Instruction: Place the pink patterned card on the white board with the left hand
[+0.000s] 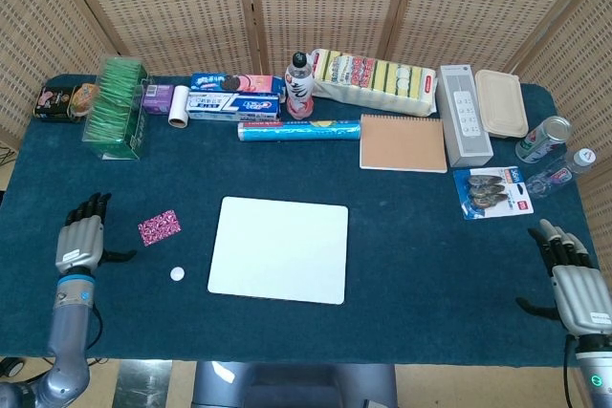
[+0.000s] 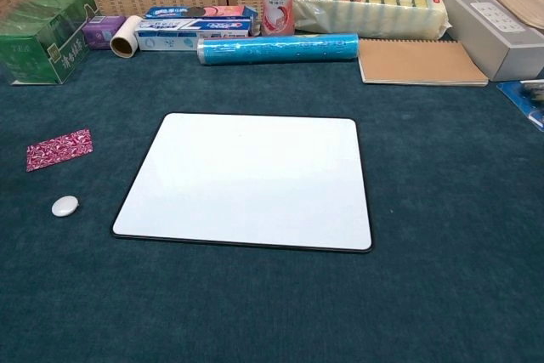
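The pink patterned card (image 1: 160, 227) (image 2: 59, 149) lies flat on the dark teal cloth, left of the white board (image 1: 280, 248) (image 2: 246, 179). My left hand (image 1: 80, 238) hovers open at the table's left side, a short way left of the card and apart from it, fingers spread and pointing away from me. My right hand (image 1: 577, 284) stays open near the front right corner, holding nothing. Neither hand shows in the chest view.
A small white oval pebble (image 1: 177, 274) (image 2: 65, 206) lies in front of the card. Along the back stand a green tea box (image 1: 119, 106), toothpaste boxes (image 1: 232, 104), a bottle (image 1: 299, 86), a blue roll (image 1: 298, 130), a notebook (image 1: 403, 142) and a grey power strip.
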`<state>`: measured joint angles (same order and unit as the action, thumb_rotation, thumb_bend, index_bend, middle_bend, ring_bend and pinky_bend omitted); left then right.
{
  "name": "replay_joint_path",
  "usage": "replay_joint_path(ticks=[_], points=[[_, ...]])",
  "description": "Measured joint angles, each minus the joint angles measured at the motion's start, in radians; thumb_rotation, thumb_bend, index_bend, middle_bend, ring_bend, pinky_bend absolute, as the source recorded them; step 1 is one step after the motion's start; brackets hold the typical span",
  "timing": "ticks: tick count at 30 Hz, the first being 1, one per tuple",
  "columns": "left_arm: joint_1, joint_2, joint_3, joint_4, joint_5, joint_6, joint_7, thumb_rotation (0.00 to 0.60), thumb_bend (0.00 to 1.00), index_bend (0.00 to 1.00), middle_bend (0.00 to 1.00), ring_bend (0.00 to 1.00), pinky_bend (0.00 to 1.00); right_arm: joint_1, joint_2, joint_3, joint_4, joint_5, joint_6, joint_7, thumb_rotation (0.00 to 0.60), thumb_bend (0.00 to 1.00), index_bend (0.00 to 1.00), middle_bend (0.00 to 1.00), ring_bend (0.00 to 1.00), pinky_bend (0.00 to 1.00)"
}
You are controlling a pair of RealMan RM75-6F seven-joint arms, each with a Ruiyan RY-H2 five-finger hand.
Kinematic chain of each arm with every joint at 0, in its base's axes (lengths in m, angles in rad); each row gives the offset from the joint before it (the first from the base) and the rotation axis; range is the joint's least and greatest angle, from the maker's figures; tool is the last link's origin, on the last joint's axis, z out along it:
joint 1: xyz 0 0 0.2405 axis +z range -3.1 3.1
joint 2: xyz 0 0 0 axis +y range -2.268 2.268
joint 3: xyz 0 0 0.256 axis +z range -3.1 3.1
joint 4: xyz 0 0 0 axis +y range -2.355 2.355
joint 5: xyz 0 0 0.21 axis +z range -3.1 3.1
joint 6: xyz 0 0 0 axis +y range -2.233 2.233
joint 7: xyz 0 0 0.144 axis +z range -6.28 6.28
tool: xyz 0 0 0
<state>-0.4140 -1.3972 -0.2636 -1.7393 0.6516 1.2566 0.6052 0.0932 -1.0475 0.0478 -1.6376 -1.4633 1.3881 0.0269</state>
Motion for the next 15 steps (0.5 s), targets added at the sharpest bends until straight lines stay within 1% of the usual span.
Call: replay_joint_path(ticks=[1,4,7,9,15], points=[[-0.012,-0.010,-0.006,0.000,-0.022,0.004,0.016,0.600,0.05,0.13,0.00,0.00,0.05,0.000,0.001,0.000,0.000,0.000,0.000,0.001,0.600,0.00,0.03,0.00,0.00,0.00],[-0.053,-0.045,-0.030,0.006,-0.094,0.021,0.061,0.600,0.05,0.21,0.00,0.00,0.05,0.000,0.002,0.000,-0.001,0.001,-0.001,0.005,0.600,0.00,0.03,0.00,0.00,0.00],[-0.091,-0.081,-0.048,0.017,-0.140,0.046,0.094,0.600,0.06,0.24,0.00,0.00,0.05,0.001,0.005,0.001,0.000,0.005,-0.004,0.009,0.600,0.00,0.03,0.00,0.00,0.00],[-0.104,-0.092,-0.051,0.023,-0.161,0.051,0.108,0.600,0.06,0.26,0.00,0.00,0.05,0.002,0.006,0.002,0.001,0.007,-0.006,0.014,0.600,0.00,0.03,0.00,0.00,0.00],[-0.126,-0.113,-0.050,0.057,-0.198,0.042,0.113,0.600,0.08,0.26,0.00,0.00,0.05,0.004,0.013,0.001,0.000,0.008,-0.012,0.025,0.600,0.00,0.03,0.00,0.00,0.00]])
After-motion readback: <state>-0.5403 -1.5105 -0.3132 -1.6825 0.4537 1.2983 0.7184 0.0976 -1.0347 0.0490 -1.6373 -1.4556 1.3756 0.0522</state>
